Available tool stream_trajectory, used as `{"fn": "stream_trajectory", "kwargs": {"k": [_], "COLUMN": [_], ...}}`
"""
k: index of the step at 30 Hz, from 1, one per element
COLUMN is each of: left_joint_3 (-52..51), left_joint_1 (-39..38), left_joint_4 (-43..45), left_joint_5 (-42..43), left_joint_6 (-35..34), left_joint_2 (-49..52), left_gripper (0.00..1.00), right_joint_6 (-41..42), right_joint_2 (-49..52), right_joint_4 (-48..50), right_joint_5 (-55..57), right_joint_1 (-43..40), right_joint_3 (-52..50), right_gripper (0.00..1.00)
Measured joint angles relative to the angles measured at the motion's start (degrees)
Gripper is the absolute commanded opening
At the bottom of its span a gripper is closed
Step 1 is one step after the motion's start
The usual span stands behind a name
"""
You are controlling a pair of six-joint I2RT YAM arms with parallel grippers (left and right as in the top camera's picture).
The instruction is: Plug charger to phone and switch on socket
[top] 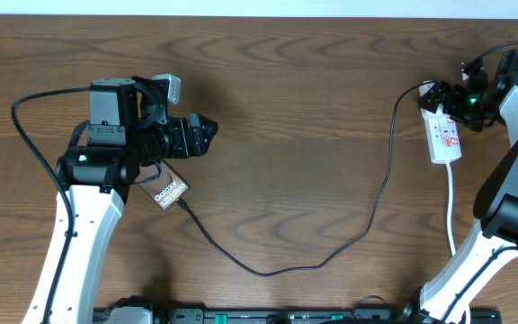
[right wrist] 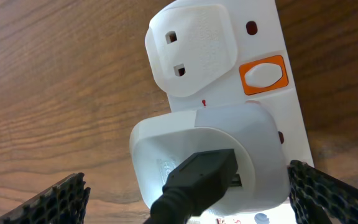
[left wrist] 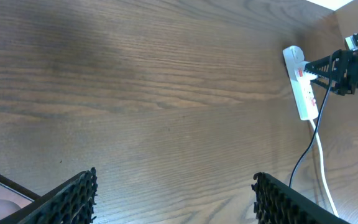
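The socket [right wrist: 266, 43], lying by the table's [top: 313, 108] far right corner between the right gripper's [right wrist: 194, 196] spread fingers, is looking light, rigid and prone to sliding, so pressing straight down on its orange switch [right wrist: 263, 74] seems wisest, while the left gripper [left wrist: 179, 202] is hanging with fingers apart, empty.

The dark brown wooden counter [top: 313, 108] has a matt, strongly grained surface. The small white oblong plastic power strip [right wrist: 260, 106] looks smooth with a soft sheen, as does its orange switch [right wrist: 263, 75]. The long thin black cable [top: 331, 256] looks like matt rubber. The left arm's black fingers [left wrist: 73, 199] have rough, ridged pads.
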Motion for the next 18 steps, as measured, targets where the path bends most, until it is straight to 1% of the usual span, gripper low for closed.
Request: {"fn": "stream_trajectory", "kwargs": {"k": [16, 18], "left_joint_3": [0.0, 0.0], "left_joint_1": [0.0, 0.0], "left_joint_4": [0.4, 0.4], "left_joint_5": [0.0, 0.0], "left_joint_6": [0.0, 0.0], "left_joint_2": [0.0, 0.0], "left_gripper": [0.79, 0.79], "right_joint_6": [2.5, 3.6], "right_joint_2": [0.1, 0.0], "right_joint_4": [-3.8, -6.1], "right_joint_5": [0.2, 1.5], "right_joint_1": [0.5, 0.9], "right_joint_3": [0.9, 1.3], "right_gripper": [0.99, 0.99]}}
